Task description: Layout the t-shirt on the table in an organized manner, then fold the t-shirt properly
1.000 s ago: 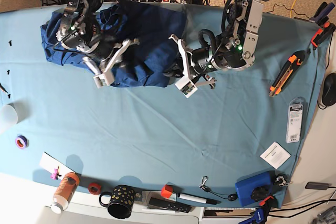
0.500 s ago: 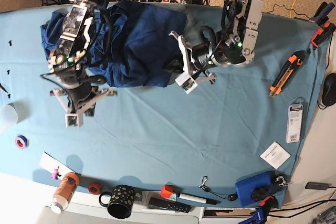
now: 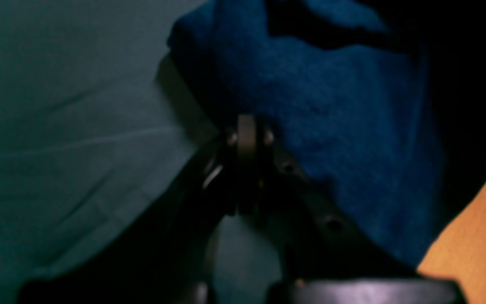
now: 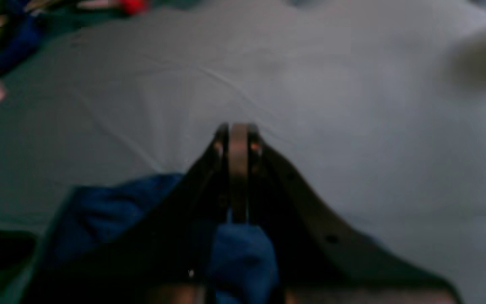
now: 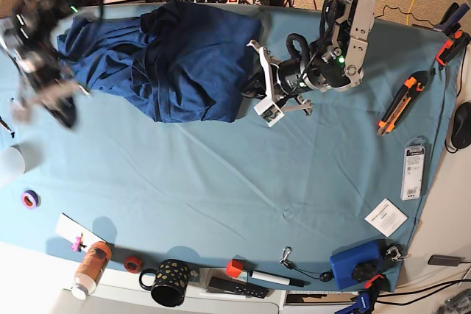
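The t-shirt (image 5: pixel 188 60), dark navy and heavily creased, is seen bunched in a long heap along the far edge of the table (image 5: pixel 221 174), its bulk spread from the far corner on the base view's left toward the middle. It has not been laid flat; folds and ridges are piled across it.

The left gripper (image 5: pixel 266 101) is held well above the table by the shirt's edge on the base view's right, its jaws pressed together. In the left wrist view the closed tips (image 3: pixel 246 133) are shown above the edge of the blue fabric (image 3: pixel 331 126); whether cloth is pinched between them cannot be told.

The right gripper (image 5: pixel 44 101) is caught blurred over the teal cloth near the table's edge on the base view's left, beside the shirt's end. Its jaws (image 4: pixel 236 143) are shown shut, and blue fabric (image 4: pixel 243 253) is visible between and below the fingers, though a grip on it cannot be confirmed.

Around the table are scattered an orange utility knife (image 5: pixel 401 101), a dotted black mug (image 5: pixel 168 282), a blue box (image 5: pixel 357 262) and a roll of purple tape (image 5: pixel 29 198).
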Available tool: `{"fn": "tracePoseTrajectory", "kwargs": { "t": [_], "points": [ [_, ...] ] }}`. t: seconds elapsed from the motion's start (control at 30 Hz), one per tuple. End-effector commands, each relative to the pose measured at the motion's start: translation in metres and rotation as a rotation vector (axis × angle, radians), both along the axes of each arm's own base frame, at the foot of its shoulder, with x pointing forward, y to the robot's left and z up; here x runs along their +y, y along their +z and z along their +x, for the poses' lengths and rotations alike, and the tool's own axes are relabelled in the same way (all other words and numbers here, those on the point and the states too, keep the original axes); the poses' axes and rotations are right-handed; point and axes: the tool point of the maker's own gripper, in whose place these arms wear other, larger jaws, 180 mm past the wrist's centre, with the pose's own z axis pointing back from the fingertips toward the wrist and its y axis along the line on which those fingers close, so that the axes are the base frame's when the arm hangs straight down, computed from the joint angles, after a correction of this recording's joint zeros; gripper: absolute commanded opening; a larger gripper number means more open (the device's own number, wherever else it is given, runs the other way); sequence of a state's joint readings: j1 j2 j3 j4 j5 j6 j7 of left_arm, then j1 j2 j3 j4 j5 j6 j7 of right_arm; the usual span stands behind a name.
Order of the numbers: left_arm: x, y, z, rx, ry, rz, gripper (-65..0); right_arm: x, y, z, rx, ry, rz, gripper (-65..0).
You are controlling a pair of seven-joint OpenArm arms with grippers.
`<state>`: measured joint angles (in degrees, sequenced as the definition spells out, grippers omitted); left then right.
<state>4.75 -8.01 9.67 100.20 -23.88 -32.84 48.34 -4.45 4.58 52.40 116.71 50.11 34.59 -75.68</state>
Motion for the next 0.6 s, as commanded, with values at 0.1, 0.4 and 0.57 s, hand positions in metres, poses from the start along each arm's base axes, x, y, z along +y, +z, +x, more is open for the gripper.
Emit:
{"fn": "tracePoseTrajectory", "kwargs": {
  "t": [0.1,0.4,0.57],
  "points": [
    [-0.003,0.015,0.006,-0.03,-0.001,-0.057,-65.0,-0.049,0.026,-0.042,-0.027,-0.07,-0.116,-65.0],
    [-0.005,0.017,0.005,-0.026,-0.003,-0.071,-65.0,-0.142,0.004,-0.088,0.077,-0.306,-0.048,-31.1],
    [-0.006,0.018,0.004,-0.028,-0.016,-0.079,-65.0,-0.136,-0.053,-0.081,0.108,-0.232,0.291,-30.8]
  ]
}}
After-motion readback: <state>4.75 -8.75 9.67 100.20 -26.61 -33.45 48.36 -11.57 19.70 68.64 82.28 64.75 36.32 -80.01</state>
